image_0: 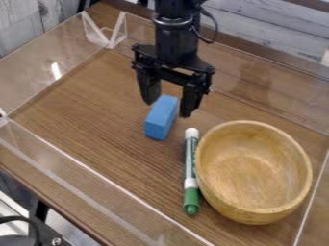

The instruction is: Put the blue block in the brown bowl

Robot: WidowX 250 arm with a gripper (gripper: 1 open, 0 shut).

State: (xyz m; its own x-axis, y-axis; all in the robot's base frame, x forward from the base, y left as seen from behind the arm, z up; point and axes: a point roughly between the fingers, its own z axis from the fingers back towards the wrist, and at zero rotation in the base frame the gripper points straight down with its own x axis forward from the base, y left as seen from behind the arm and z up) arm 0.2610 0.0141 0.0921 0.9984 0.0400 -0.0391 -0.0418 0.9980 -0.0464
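The blue block (160,117) lies flat on the wooden table, left of the brown bowl (255,170). My gripper (170,100) points straight down just above and behind the block, its two black fingers spread wide with nothing between them. The fingertips hang at either side of the block's far end and part of that end is hidden behind them. The bowl is a wide, shallow wooden dish with a thick rim at the lower right, and nothing lies in it.
A green-and-white marker pen (190,171) lies between the block and the bowl, against the bowl's left rim. Clear acrylic walls (38,144) fence the table on the left, front and back.
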